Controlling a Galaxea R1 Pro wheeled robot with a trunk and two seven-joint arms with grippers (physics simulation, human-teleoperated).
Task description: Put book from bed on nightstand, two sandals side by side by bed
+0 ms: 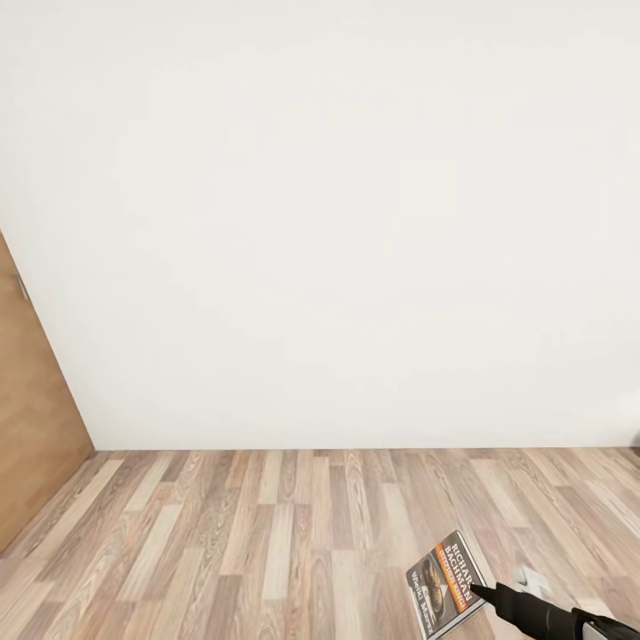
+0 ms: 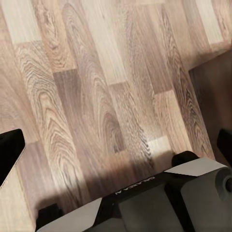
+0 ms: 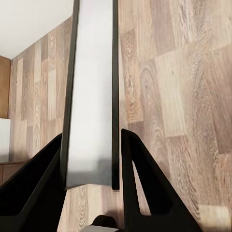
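My right fingers (image 3: 92, 193) pinch the book (image 1: 447, 582) edge-on above the floor (image 1: 267, 533); left fingers (image 2: 116, 145) spread empty. I'm mid-carry: next, find a nightstand.

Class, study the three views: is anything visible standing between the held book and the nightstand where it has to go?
The pictures cannot settle it: the right claw is shut on the book above the wood-plank floor, facing a white wall. A wooden door stands at left. Nothing visible blocks the book here.
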